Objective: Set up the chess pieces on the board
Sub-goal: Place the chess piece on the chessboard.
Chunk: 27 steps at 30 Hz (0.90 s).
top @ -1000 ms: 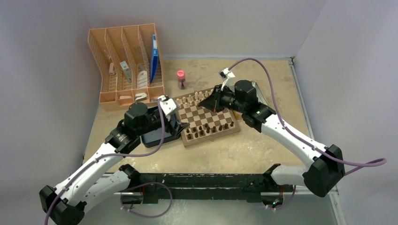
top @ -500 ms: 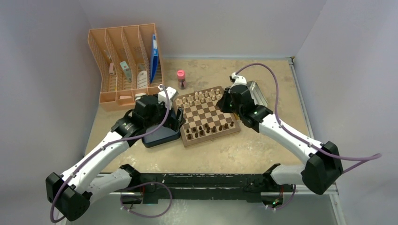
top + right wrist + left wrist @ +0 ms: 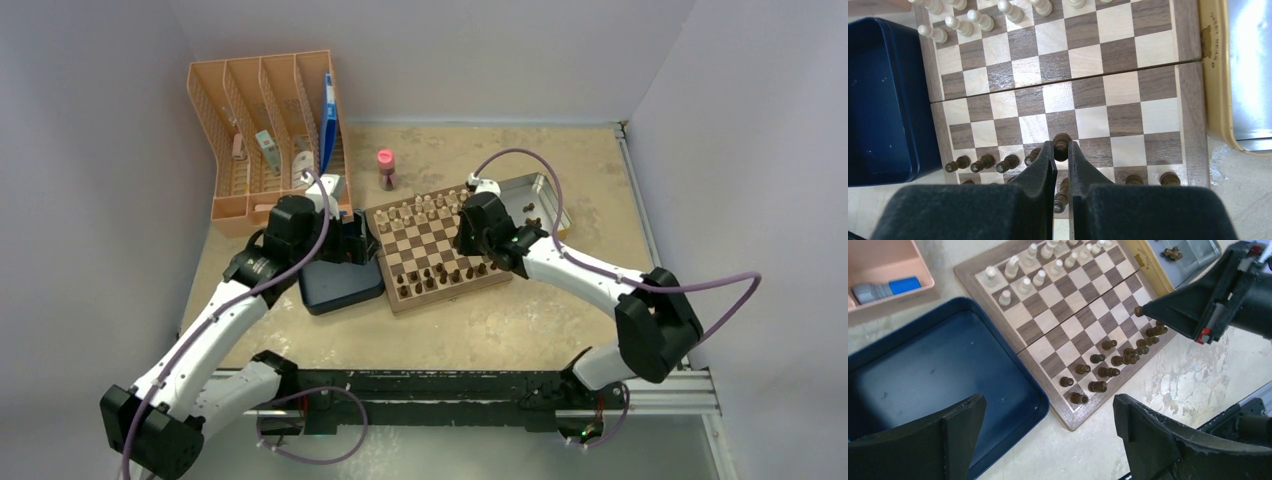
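The board (image 3: 432,240) lies mid-table, also in the left wrist view (image 3: 1068,320) and the right wrist view (image 3: 1063,90). Several dark brown chess pieces (image 3: 440,275) stand on its near rows (image 3: 1108,360); pale cream pieces (image 3: 420,210) fill the far rows. My right gripper (image 3: 1062,149) is shut on a dark brown chess piece (image 3: 1062,145), held over the near right part of the board (image 3: 472,243). My left gripper (image 3: 1048,415) is open and empty, above the board's near left corner and the dark blue box (image 3: 923,370).
A metal tin (image 3: 545,198) with a few dark pieces lies right of the board. A tan desk organizer (image 3: 265,130) stands at the back left. A small pink-capped bottle (image 3: 385,168) stands behind the board. The dark blue box (image 3: 335,285) lies left of the board.
My right gripper has swung from the board's far side to its near right rows, carrying a dark piece. My left arm has pulled back left, off the board's edge.
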Motion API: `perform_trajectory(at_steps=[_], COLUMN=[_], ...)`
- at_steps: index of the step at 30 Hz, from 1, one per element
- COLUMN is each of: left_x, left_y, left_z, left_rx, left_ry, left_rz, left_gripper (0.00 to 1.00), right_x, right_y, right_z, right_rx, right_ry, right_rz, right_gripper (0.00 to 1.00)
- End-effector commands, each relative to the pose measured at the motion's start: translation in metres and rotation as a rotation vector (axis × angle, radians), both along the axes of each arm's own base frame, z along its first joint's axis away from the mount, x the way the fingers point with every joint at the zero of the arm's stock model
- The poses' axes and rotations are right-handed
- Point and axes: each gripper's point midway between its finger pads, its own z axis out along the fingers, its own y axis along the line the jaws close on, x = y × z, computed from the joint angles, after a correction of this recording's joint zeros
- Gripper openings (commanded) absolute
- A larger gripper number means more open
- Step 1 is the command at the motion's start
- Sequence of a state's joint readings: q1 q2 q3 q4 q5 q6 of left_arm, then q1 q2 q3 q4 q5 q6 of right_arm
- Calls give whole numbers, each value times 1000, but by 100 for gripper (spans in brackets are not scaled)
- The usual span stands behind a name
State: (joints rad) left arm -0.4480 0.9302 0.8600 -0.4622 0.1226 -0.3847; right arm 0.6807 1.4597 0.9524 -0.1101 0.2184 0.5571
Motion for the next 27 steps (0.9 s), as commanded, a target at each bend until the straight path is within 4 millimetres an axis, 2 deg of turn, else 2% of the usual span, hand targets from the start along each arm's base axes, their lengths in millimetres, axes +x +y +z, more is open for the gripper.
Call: perform_trajectory(at_steps=[1,5,11,27], left_x=[6,13,15,12], left_y=[0,10,25,38], left_z=[-3,-12,-29,-28], left_rx=[-101,-136,-55,-3], left_ry=[106,156,180,94], left_rz=[16,50,79,98], left_gripper=[100,100,100,99], right_x=[2,1,-1,-10], right_y=[9,12,10,26], right_z=[-3,-10,-21,-29], right_rx=[6,-16,-70,-101], right_ry=[-17,1,35,84], right_rz=[19,37,62,125], right_gripper=[5,6,7,8])
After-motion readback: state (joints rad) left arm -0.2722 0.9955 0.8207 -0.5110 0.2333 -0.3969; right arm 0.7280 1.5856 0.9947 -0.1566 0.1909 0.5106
